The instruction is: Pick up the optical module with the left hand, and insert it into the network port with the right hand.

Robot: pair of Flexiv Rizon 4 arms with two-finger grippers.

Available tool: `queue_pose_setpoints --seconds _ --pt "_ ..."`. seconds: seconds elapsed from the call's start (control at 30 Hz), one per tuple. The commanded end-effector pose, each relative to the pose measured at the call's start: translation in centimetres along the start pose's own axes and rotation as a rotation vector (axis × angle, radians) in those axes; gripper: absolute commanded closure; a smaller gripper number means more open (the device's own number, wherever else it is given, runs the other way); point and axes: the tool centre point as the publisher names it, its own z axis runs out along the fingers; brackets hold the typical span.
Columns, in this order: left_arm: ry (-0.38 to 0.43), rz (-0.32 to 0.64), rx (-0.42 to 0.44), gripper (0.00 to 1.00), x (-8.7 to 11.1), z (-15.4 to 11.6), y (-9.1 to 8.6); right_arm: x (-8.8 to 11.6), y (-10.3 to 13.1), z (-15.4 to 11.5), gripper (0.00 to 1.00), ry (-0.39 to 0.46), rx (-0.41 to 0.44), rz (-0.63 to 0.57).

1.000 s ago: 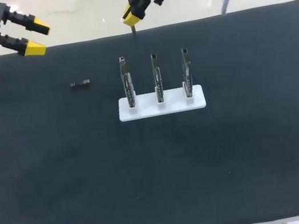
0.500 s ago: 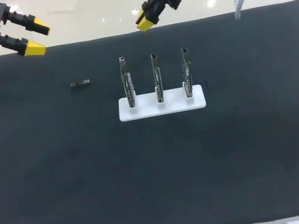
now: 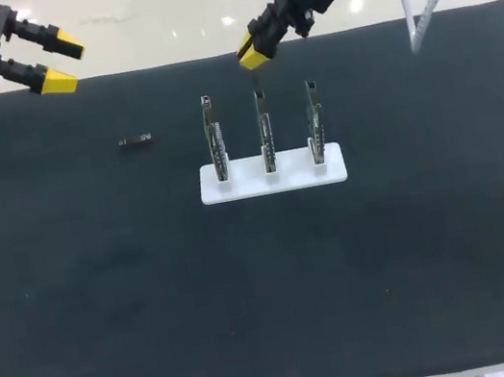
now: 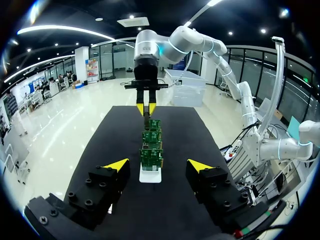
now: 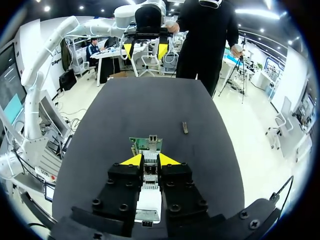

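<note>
Currently the optical module [image 3: 135, 140] lies flat on the black mat [image 3: 251, 296], alone, off to the left of the white base [image 3: 252, 186] and apart from it. Nothing touches it. Same spot as a second ago.

Three port boards [image 3: 265, 132] stand upright in a row on that base. None carries a module, as far as the head view tells.

Left gripper [image 3: 64, 63]: fingers spread wide, empty, hanging at the far left corner of the mat, well apart from the module. No movement over the last second. Its wrist view looks straight down the row of boards, between its own tips [image 4: 157, 165].

Right gripper [image 3: 253, 54]: fingers only narrowly parted, most likely with a thin item held between them. It has drifted rightward and in over the far edge of the mat, and now sits just behind the middle board, lined up along the row.

Reading: only the inserting arm has moved, staging itself near the ports. The pick-up of the module on the mat has not begun. The left arm must still travel to the module and close on it.
</note>
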Motion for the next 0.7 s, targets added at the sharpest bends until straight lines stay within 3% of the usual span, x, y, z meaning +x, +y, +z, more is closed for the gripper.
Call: queue_pose_setpoints --seconds 0.03,0.7 --pt "0.004 -0.001 0.003 0.00 -0.06 0.02 0.15 0.23 0.52 0.05 1.00 -0.006 0.016 0.003" --pt "0.004 -0.001 0.003 0.00 -0.06 0.02 0.15 0.45 0.41 0.26 1.00 -0.012 0.033 0.014"
